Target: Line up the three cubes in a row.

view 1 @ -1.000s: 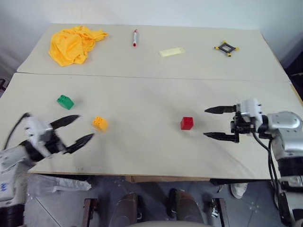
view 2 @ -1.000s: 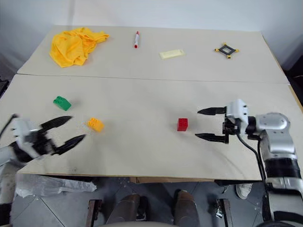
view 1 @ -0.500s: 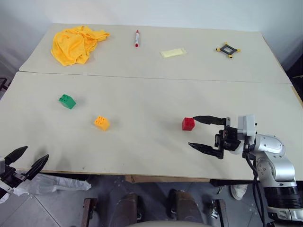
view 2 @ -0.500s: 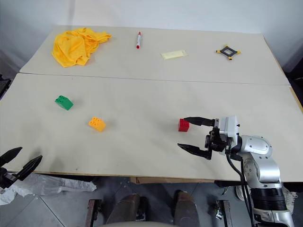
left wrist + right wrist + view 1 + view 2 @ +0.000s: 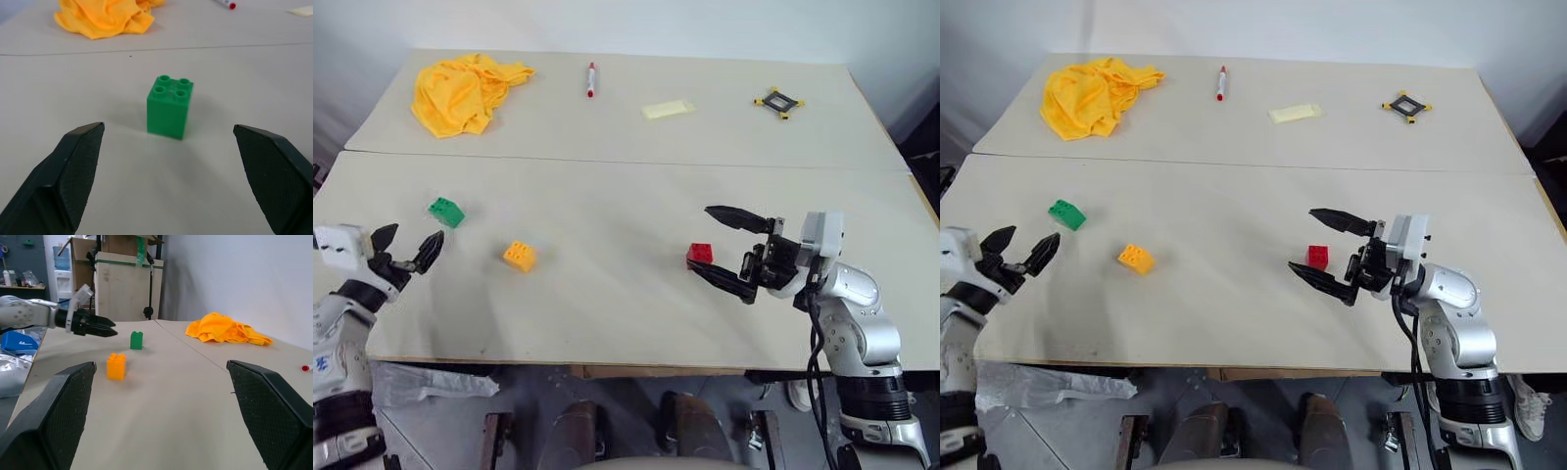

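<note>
Pale two-panel table (image 5: 607,117), yellow cloth (image 5: 460,90) and pen (image 5: 591,78) at back, cardboard boxes (image 5: 122,284) beyond, left gripper (image 5: 408,251) and right gripper (image 5: 724,250) both wide, empty

text: none legible | labels: none | brands: none | numbers: none | signs: none

You have a green studded plastic brick (image 5: 168,106), an orange-yellow studded brick (image 5: 519,256) and a red studded brick (image 5: 700,255) on the pale beige bench (image 5: 607,323). Toward its far edge lie a crumpled yellow cloth (image 5: 460,90), a red-capped white marker (image 5: 591,78), a pale yellow strip (image 5: 669,109) and a black-and-yellow square frame (image 5: 779,100).
</note>
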### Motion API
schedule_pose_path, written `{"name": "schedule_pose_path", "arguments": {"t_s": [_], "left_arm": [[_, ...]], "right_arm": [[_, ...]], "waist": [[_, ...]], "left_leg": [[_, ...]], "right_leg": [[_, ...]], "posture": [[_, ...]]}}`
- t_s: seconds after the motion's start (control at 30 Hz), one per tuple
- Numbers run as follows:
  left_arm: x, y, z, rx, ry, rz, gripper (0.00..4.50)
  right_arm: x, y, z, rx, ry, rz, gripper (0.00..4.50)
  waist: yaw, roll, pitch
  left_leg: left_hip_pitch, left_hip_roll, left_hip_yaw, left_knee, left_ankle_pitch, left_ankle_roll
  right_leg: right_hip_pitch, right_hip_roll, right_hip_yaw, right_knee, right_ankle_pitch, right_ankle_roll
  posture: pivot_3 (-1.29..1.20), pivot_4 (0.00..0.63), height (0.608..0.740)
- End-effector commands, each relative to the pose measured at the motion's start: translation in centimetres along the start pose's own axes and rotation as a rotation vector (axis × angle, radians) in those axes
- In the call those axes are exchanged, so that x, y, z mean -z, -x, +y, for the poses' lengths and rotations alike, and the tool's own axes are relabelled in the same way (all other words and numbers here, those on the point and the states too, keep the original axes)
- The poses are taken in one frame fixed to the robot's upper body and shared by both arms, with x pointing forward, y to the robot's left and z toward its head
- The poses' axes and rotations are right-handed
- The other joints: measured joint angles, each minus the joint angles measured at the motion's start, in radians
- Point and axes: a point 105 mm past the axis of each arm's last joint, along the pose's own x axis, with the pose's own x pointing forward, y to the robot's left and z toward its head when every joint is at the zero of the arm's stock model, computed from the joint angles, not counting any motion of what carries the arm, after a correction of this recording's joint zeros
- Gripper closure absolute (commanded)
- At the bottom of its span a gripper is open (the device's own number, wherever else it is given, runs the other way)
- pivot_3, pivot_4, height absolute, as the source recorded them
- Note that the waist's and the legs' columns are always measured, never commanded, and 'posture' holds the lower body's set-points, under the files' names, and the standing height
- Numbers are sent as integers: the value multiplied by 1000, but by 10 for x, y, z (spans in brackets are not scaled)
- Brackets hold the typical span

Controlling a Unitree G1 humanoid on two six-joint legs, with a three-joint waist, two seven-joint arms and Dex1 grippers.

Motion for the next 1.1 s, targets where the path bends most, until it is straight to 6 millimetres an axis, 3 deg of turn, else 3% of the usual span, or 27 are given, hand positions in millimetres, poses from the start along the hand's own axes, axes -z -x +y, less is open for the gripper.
{"name": "schedule_pose_path", "arguments": {"t_s": [0.03, 0.23, 0.33, 0.6, 0.63, 0.73, 0.87, 0.97, 1.1], "left_arm": [[-8, -23, 9, 5, -35, 18, 0], [-9, -51, 9, 86, -82, 104, 0], [-11, -53, 10, 108, -95, 110, 594], [-21, -51, 2, 249, -116, 116, 3014], [-26, -51, -2, 285, -118, 94, 2994], [-55, -53, -28, 479, -96, -22, 2994], [-87, -60, -93, 840, -188, -42, 2994], [-94, -55, -151, 1095, -281, -36, 2994], [-85, -40, -224, 1369, -297, 14, 2994]], "right_arm": [[-9, -2, 2, -7, 42, -21, 21], [-7, -1, 7, 15, 61, -4, 21], [-4, 1, 10, 25, 65, 7, 0], [-2, 3, 10, 57, 80, 16, 0], [-2, 3, 9, 62, 82, 15, 0], [-1, 5, 8, 75, 92, 21, 0], [-4, 19, 4, 109, 100, 57, 0], [-10, 34, -2, 153, 111, 75, 0], [-11, 66, -10, 217, 138, 170, 0]], "waist": [[2, -1, 0], [3, -2, 0], [-2, -2, 0], [-1, -2, 0], [-1, -2, 0], [4, -2, 0], [15, -3, 1], [23, -3, 0], [22, -3, 1]], "left_leg": [[0, 0, 0, 0, 0, 0], [0, -1, 1, 0, 0, 0], [0, -1, 2, 0, 0, 0], [0, 0, 2, 1, 0, 0], [0, 0, 2, 1, 0, 0], [0, 0, 2, 1, 0, 0], [-2, 0, 0, 3, 1, 1], [-2, -1, 0, 3, 1, 1], [-1, -1, 1, 2, 1, 1]], "right_leg": [[0, 0, -1, 1, 0, 0], [0, 1, -2, 0, 0, 0], [0, 1, -3, 0, 0, 0], [0, 1, -3, 0, 0, 0], [0, 1, -3, 0, 0, 0], [0, 1, -3, 1, 0, 0], [0, 1, -3, 1, 0, 0], [1, 0, -2, 0, 0, 1], [1, 1, -2, -1, 0, 1]], "posture": [[0, 150, 740], [0, 150, 740], [0, 150, 740], [0, 150, 740], [0, 150, 740], [0, 150, 740], [0, 150, 740], [0, 150, 740], [0, 150, 740]]}}
